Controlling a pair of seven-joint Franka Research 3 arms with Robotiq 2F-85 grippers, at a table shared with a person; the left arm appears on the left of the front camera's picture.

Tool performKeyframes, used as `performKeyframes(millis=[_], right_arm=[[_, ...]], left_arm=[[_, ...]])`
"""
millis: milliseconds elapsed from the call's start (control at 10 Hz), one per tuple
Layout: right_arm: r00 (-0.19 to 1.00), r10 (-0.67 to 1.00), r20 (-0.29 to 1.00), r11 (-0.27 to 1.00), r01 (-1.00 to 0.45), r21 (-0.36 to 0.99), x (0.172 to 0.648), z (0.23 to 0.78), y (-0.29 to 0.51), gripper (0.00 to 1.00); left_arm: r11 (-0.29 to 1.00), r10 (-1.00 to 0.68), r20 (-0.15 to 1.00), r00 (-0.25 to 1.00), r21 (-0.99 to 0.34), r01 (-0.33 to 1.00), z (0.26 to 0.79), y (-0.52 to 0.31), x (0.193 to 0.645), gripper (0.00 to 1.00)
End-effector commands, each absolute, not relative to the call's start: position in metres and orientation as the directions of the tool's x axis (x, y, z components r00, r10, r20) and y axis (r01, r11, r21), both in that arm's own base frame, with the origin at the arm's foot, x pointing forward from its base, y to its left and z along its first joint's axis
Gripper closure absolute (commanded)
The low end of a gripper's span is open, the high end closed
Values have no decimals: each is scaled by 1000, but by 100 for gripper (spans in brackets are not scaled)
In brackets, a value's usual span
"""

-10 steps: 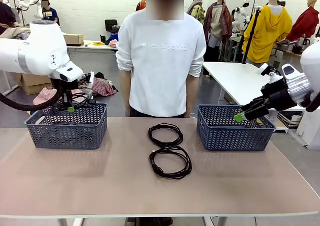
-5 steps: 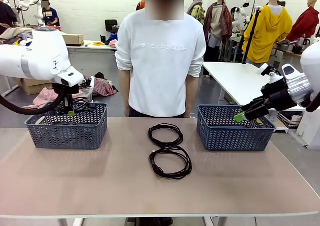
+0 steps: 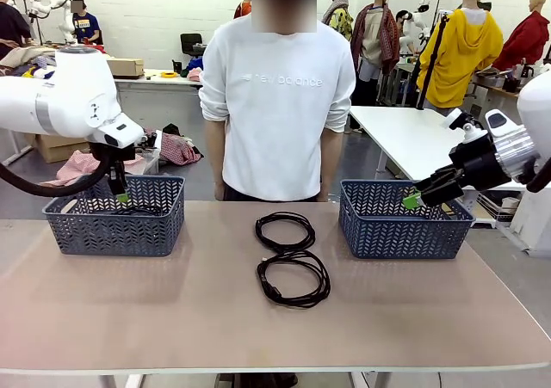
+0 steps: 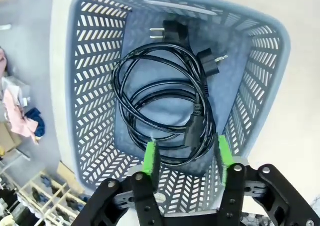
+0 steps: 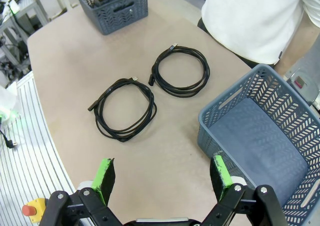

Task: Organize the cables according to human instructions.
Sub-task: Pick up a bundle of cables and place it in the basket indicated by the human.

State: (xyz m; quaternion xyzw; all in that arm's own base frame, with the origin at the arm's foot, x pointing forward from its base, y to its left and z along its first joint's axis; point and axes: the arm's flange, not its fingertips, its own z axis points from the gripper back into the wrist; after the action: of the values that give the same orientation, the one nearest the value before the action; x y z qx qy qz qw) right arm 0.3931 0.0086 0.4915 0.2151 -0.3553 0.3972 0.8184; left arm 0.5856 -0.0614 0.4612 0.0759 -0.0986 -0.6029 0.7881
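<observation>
Cables: black cords wound in round coils. Two lie on the table (image 3: 172, 311) and the rest in the left basket (image 3: 116, 224).
Far coil (image 3: 285, 231): flat on the table between the two baskets, on the side nearer the person (image 3: 277, 104).
Near coil (image 3: 294, 278): flat on the table just beside the far coil, on the robot's side. The two rings almost touch, and one plug end points outward.
Basket coil (image 4: 160, 110): loose loops on the blue floor of the left basket. Two pronged plugs lie at one end and a block connector at the other. This is two cords.
Left gripper (image 4: 185, 156): held above the left basket and pointing down into it. Its green pads (image 4: 150, 158) are spread apart with nothing between them, and the basket coil lies free below.
Right gripper (image 3: 413, 201): held in the air at the outer end of the right basket (image 3: 400, 229). Its fingers are spread wide and hold nothing.
Right basket interior: bare blue floor seen from the right wrist.
Person: stands at the far edge of the table, behind the two table coils, arms down at the sides.
</observation>
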Motion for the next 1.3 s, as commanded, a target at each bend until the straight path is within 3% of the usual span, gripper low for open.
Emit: performKeyframes(millis=[0, 100, 300, 900, 1000, 1200], right_arm=[[404, 486, 775, 575, -816, 65, 397, 491, 8, 0], [404, 486, 775, 575, -816, 65, 397, 491, 8, 0], [404, 486, 775, 575, -816, 65, 397, 491, 8, 0], [404, 486, 775, 575, -816, 65, 397, 491, 8, 0], [404, 486, 775, 575, -816, 65, 397, 491, 8, 0], [404, 486, 775, 575, -816, 65, 397, 491, 8, 0]], left_arm=[[275, -961, 88, 262, 228, 934, 468, -61, 587, 27], [275, -961, 86, 262, 220, 936, 469, -62, 587, 9], [274, -961, 96, 259, 203, 940, 470, -62, 585, 0], [304, -949, 143, 281, 184, 935, 470, -64, 587, 0], [280, -960, 87, 267, 195, 940, 466, -66, 584, 0], [280, -960, 87, 267, 195, 940, 466, -66, 584, 0]])
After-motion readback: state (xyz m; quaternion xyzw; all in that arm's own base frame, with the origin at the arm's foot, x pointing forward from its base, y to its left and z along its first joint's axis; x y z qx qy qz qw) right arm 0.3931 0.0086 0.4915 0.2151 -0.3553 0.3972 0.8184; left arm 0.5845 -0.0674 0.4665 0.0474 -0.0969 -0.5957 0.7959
